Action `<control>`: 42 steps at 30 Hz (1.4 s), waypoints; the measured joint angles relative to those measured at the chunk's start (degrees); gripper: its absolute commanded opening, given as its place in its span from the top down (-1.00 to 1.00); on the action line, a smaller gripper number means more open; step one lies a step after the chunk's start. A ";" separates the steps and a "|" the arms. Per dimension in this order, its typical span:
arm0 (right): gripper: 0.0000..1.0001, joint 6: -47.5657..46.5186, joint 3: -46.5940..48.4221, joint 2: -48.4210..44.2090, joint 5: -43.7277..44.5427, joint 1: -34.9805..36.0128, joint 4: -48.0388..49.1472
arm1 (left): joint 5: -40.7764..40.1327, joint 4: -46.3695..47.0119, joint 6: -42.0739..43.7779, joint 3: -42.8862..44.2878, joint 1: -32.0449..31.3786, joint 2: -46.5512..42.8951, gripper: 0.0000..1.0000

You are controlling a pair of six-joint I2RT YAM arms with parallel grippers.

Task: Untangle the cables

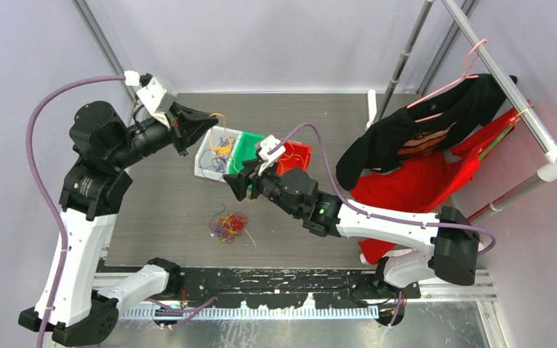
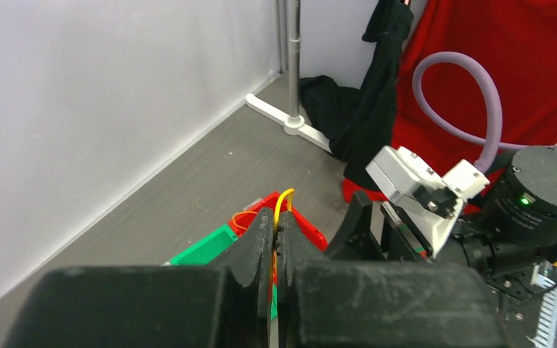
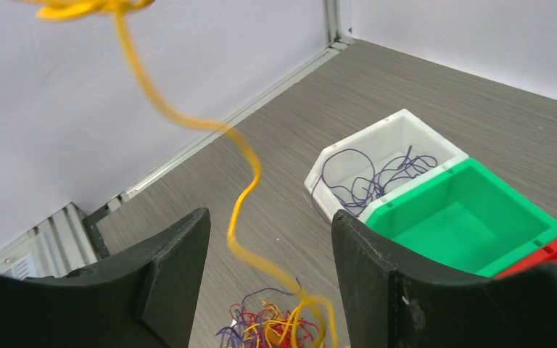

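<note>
A: What encloses the scene?
B: Pale walls point(image 1: 275, 36) round a grey wood-grain table point(image 1: 159, 210), with a clothes rack point(image 1: 508, 87) at the right.
A: And the cables?
B: The tangle point(image 1: 228, 226) lies mid-table, near the white bin point(image 1: 201, 161). The left gripper point(image 1: 214, 116) pinches a yellow cable point(image 3: 243, 196). The right gripper point(image 1: 233, 183) is spread and holds nothing.

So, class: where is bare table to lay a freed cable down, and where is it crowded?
Bare: the tabletop left of the tangle, and the far strip behind the bins. Crowded: around the bins and right gripper, and the right side, covered by the clothes.
</note>
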 measured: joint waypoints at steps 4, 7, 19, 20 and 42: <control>0.01 -0.46 0.00 -0.02 2.54 -0.57 -0.02 | 1.55 -1.90 -1.70 -0.24 0.00 0.02 1.00; 0.41 -1.05 -0.11 -0.17 4.55 -1.16 -0.09 | 3.41 -3.37 -3.10 -0.28 0.00 0.44 1.00; 0.63 0.79 -4.26 -8.83 7.78 -8.22 -1.22 | 10.86 -15.76 1.03 0.13 0.00 4.57 1.00; 0.62 0.87 -4.26 -9.07 7.76 -8.24 -1.22 | 11.82 -16.00 1.27 0.13 0.00 4.63 1.00; -0.15 3.43 -2.69 5.55 3.85 -23.74 -4.72 | 2.91 -6.25 4.07 1.11 -5.03 26.34 1.00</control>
